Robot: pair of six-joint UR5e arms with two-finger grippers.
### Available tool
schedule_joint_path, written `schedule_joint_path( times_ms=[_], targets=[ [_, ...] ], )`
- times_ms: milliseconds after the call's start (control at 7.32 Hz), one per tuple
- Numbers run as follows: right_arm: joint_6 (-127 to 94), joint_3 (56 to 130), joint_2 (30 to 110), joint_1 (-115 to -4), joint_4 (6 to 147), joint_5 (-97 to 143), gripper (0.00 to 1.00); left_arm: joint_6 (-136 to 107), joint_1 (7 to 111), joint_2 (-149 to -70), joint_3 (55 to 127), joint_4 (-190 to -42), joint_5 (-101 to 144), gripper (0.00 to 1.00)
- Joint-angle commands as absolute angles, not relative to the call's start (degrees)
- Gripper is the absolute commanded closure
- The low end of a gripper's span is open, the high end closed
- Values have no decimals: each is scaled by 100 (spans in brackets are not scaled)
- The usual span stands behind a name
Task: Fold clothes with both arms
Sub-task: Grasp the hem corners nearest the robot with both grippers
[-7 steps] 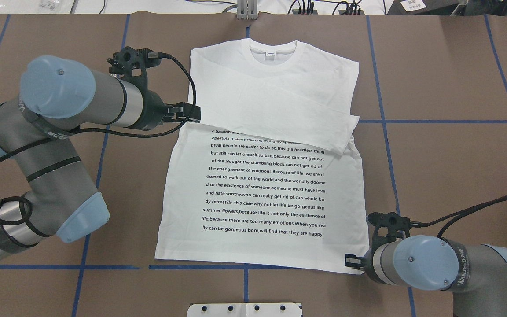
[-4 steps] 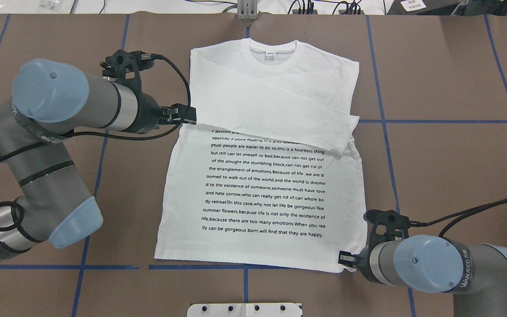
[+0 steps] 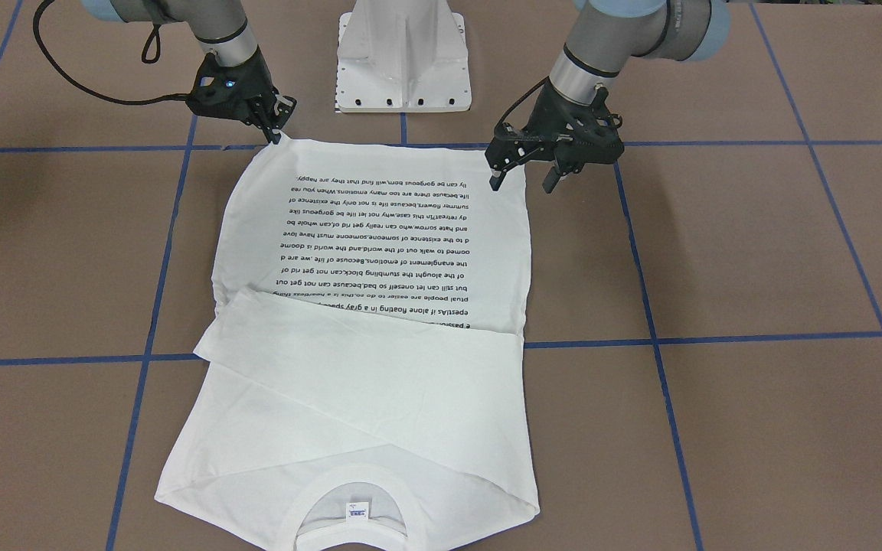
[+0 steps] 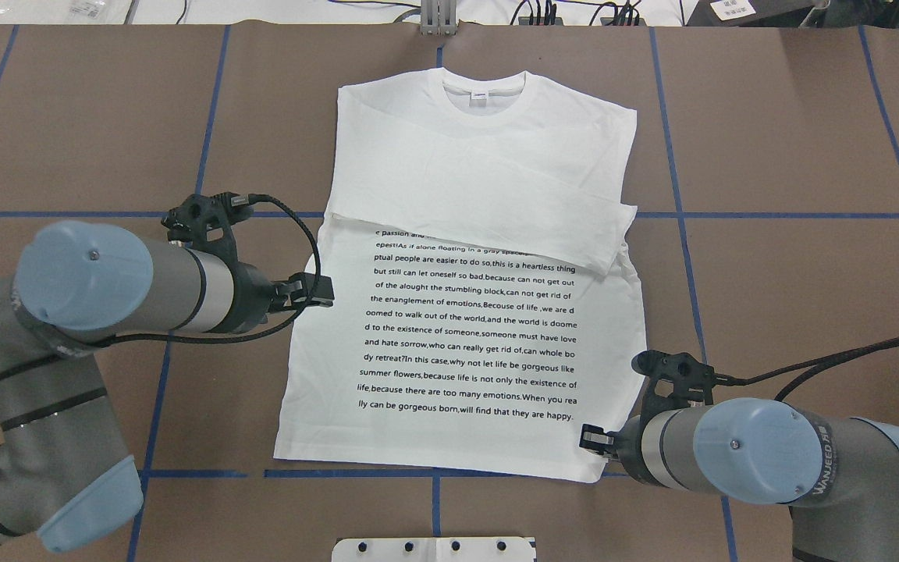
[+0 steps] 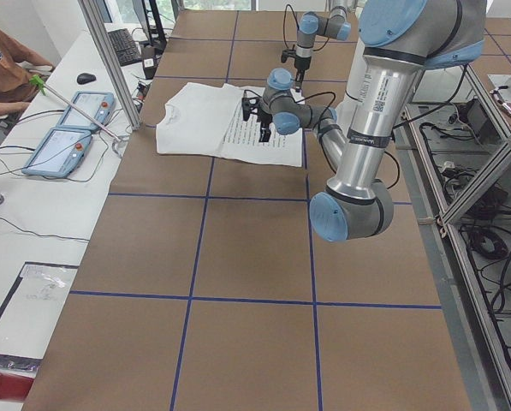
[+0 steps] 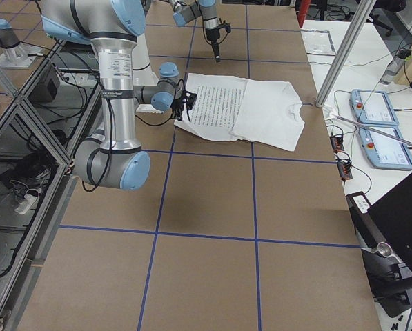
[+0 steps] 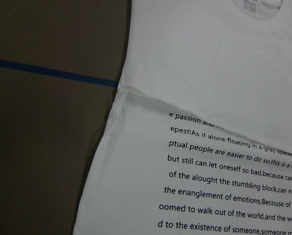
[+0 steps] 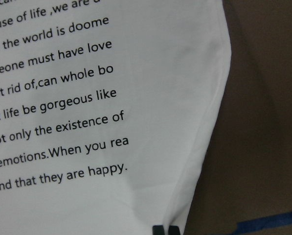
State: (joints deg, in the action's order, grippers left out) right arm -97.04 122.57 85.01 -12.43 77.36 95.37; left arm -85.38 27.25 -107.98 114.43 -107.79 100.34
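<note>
**Right pincer closed on one hem corner, left pincer open over the shirt's side edge.**

The white shirt (image 4: 465,336) lies flat on the brown table (image 4: 793,273). Its long axis goes straight away from my base: collar (image 4: 485,82) far, hem (image 4: 434,465) near, and a sleeve (image 4: 496,211) is folded across the chest. My right pincer (image 3: 276,132) is closed, with the right hem corner between its tips. My left pincer (image 3: 521,186) is wide open and holds nothing; it hangs above the shirt's left side edge. I judge the left hem corner lies back from it, toward my base, so the left arm is the nearer one to take it.
</note>
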Motion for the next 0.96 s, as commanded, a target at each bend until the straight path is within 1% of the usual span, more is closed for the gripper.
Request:
schedule_joint_path(
  times_ms=[0,137,273,410,546,820],
  targets=[
    [-9703,12252,8368,-1274,7743,9536,100,-9111,2024,-10609,11417,-10644,9589,2],
    [-9703,12252,8367,-1283,7743,9527,100,-9123,1847,-10434,11408,-10635,9441,3],
    [-9703,12252,8367,-1292,7743,9527,100,-9123,1759,-10346,11400,-10635,9352,7],
    [-9703,12252,8358,-1301,7743,9527,100,-9132,1653,-10293,11391,-10635,9343,15],
    [-9703,12261,8358,-1309,7743,9527,100,-9132,1531,-10266,11356,-10635,9299,18],
    [-9703,12270,8358,-1345,7743,9536,100,-9158,1337,-10257,11285,-10626,9220,21]
  ],
)
